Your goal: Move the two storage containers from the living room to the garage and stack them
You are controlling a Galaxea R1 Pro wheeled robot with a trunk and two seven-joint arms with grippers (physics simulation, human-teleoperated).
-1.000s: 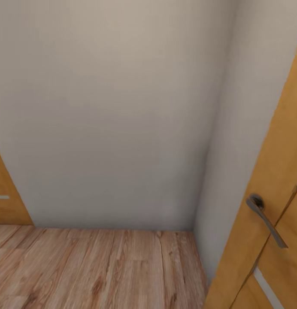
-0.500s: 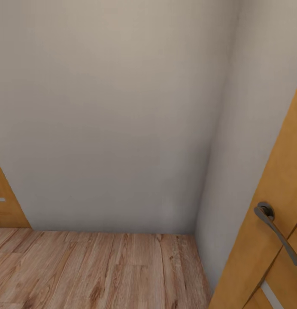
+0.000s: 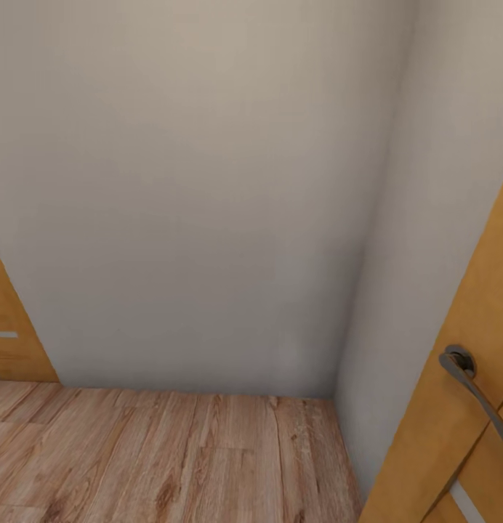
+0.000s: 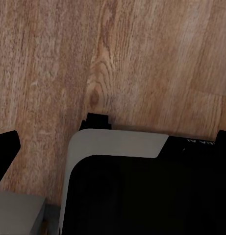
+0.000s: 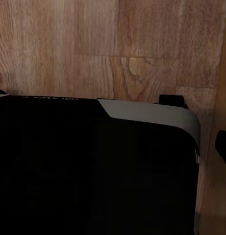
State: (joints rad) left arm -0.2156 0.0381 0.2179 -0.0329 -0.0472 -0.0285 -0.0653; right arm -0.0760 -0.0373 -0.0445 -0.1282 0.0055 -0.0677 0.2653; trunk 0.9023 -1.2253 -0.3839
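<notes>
Wood door [image 3: 455, 407] crowds my right beside the wall [image 3: 193, 189]; turning could clip its handle [image 3: 475, 392]. Grippers' state: can't tell.

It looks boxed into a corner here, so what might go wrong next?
1. The wall stands right ahead, so driving on would likely bump it.
2. The door at the right, with its jutting handle, could snag the robot in a turn.
3. No bins are in sight, so it may be off course.
</notes>
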